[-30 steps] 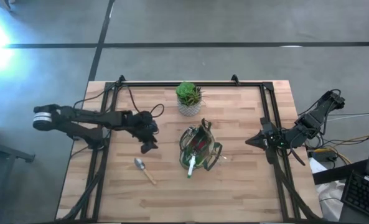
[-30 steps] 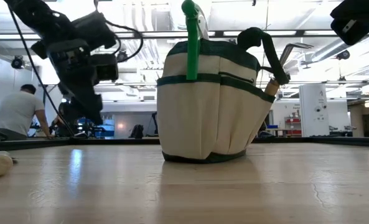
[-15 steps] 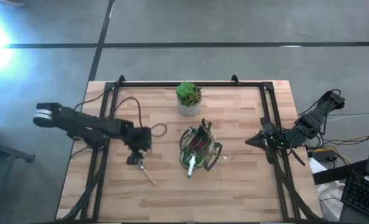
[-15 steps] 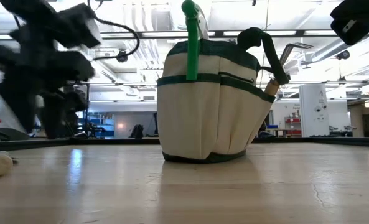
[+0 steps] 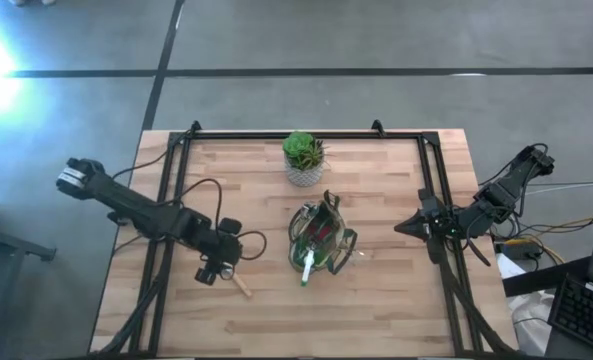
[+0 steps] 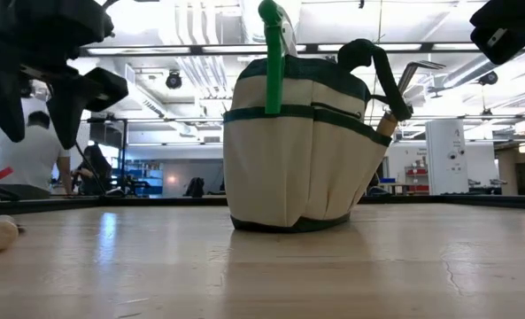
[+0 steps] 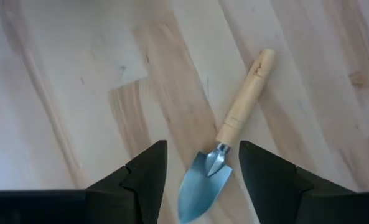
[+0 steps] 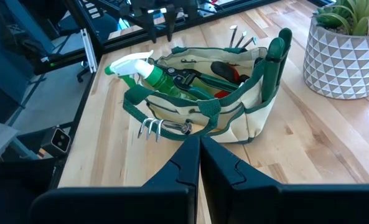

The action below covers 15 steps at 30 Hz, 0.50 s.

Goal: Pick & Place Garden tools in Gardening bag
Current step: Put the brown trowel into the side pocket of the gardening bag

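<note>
The silver trowel (image 7: 204, 184) with its wooden handle (image 7: 246, 93) lies flat on the table, left of the gardening bag (image 5: 321, 240). My left gripper (image 7: 201, 149) hovers open above the blade end, one finger on either side, touching nothing. From above it covers the blade, and only the handle (image 5: 240, 284) shows. The tan bag (image 8: 196, 106) stands upright and holds a green-and-white tool (image 8: 140, 68), black pruners (image 8: 185, 76), a red-and-black item (image 8: 229, 74) and a rake fork (image 8: 152, 127) in an outer pocket. My right gripper (image 8: 200, 163) waits shut at the table's right side.
A green plant in a white patterned pot (image 5: 303, 160) stands just beyond the bag toward the far edge. A black frame (image 5: 296, 134) runs along the table's far, left and right sides. Bare wood lies toward the near edge. A person (image 6: 23, 159) sits in the room behind.
My left gripper has swung from beside the bag's left side toward the table's near edge, rolling its wrist as it went, and now hangs over the trowel's blade. Its fingers have stayed open. The trowel and the bag have not moved.
</note>
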Tool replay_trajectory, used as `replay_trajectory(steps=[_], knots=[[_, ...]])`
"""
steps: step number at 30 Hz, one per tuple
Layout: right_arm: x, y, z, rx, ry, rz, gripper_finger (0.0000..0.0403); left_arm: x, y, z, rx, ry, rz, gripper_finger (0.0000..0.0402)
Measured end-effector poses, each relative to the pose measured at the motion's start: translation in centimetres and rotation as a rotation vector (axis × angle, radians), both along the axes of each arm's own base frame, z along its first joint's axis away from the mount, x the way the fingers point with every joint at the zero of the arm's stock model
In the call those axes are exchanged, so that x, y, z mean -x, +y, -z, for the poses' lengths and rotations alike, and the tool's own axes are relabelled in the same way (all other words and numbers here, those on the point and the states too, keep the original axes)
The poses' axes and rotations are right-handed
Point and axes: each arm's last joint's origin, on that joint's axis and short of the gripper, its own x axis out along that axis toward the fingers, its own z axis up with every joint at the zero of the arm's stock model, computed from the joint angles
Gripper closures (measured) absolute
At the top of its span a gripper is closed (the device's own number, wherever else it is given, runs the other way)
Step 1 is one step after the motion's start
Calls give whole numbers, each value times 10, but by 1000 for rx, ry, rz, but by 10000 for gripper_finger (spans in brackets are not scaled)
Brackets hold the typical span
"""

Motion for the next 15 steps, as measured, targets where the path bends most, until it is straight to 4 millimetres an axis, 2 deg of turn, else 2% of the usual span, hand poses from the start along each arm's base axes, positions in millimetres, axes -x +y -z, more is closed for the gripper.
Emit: replay_trajectory(steps=[15], knots=[[0, 0, 0, 0, 0, 0, 394, -2, -10, 0, 45, -34, 25, 200]])
